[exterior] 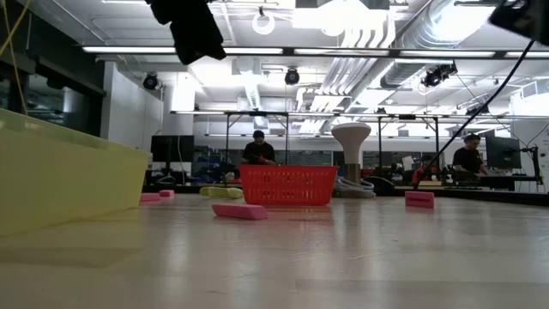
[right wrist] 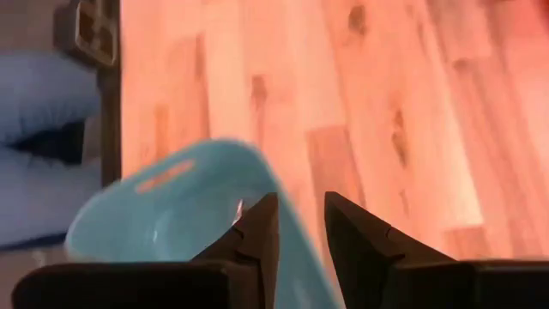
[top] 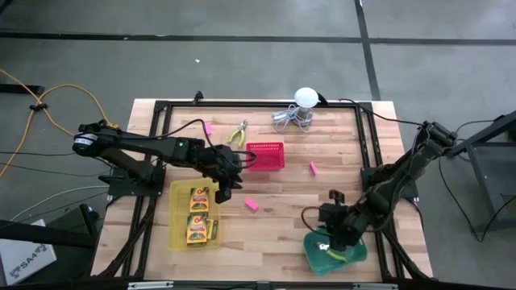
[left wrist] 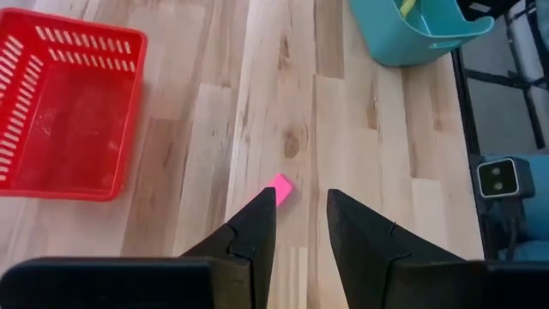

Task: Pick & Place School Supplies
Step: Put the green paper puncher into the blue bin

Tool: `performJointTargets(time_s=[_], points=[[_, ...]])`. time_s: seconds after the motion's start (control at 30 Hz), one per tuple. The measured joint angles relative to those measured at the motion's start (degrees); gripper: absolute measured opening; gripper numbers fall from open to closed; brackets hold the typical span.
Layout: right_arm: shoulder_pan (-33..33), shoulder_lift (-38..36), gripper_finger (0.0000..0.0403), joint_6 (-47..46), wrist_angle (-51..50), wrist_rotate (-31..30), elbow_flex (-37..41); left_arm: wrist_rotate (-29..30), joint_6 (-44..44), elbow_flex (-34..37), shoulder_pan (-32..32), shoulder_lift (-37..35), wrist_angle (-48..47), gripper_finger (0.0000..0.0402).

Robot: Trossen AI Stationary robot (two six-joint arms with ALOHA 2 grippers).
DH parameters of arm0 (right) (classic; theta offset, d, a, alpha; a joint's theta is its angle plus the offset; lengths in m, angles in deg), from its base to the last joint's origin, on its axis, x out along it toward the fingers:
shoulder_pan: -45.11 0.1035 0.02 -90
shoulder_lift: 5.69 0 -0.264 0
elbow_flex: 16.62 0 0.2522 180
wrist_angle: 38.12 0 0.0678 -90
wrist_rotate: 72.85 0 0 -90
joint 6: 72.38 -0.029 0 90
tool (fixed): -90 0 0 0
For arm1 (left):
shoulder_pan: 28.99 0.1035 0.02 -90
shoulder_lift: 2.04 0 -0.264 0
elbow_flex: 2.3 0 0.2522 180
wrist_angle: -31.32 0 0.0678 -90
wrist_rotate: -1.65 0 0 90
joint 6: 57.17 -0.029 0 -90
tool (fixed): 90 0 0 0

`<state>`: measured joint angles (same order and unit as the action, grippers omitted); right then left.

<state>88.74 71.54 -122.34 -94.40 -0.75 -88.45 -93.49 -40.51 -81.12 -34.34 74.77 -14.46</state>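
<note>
Pink eraser blocks are lying loose on the bench besides the one near the left end effector: one at about 11 o'clock from the red basket and one at 3 o'clock of it. Several crayon boxes are already lying in the yellow tray, and small pliers are resting at 10 o'clock of the basket.

The left end effector is hovering between the yellow tray and the red basket, its fingers parted by a narrow gap and carrying nothing. In the left wrist view the pink block is sitting just beyond its fingertips. I judge that the step in hand is a pass over this eraser. The next move is taking the fingers away from the block, toward the back of the bench.

The right end effector is moving away from over the teal tray, fingers slightly apart and empty.
</note>
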Motion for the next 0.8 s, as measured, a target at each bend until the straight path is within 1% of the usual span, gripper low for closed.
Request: performJointTargets(time_s=[0.07, 0.17, 0.33, 0.53, 0.8], points=[[-2.6, 0.0, 0.0084, 0.7, 1.0, -0.1, 0.0, 1.9, 0.2, 0.0, 0.6, 0.0, -0.7, 0.0102], [-6.7, 0.0, 0.0084, 0.7, 2.1, -0.2, 0.0, 5.5, 3.5, 0.0, 2.6, 0.0, -2.5, 0.0103], [-12.3, 0.0, 0.0084, 2.4, 3.1, 0.0, 0.0, 10.0, 7.6, 0.0, 8.1, 0.0, -8.4, 0.0102], [-16.6, 0.0, 0.0084, 7.3, 5.4, 0.0, 0.0, 10.2, 7.8, 0.0, 13.8, 0.0, -12.8, 0.0102], [-19.8, 0.0, 0.0084, 14.5, 9.7, 1.0, 0.0, 10.7, 7.6, 0.0, 14.3, 0.0, -12.5, 0.0102]])
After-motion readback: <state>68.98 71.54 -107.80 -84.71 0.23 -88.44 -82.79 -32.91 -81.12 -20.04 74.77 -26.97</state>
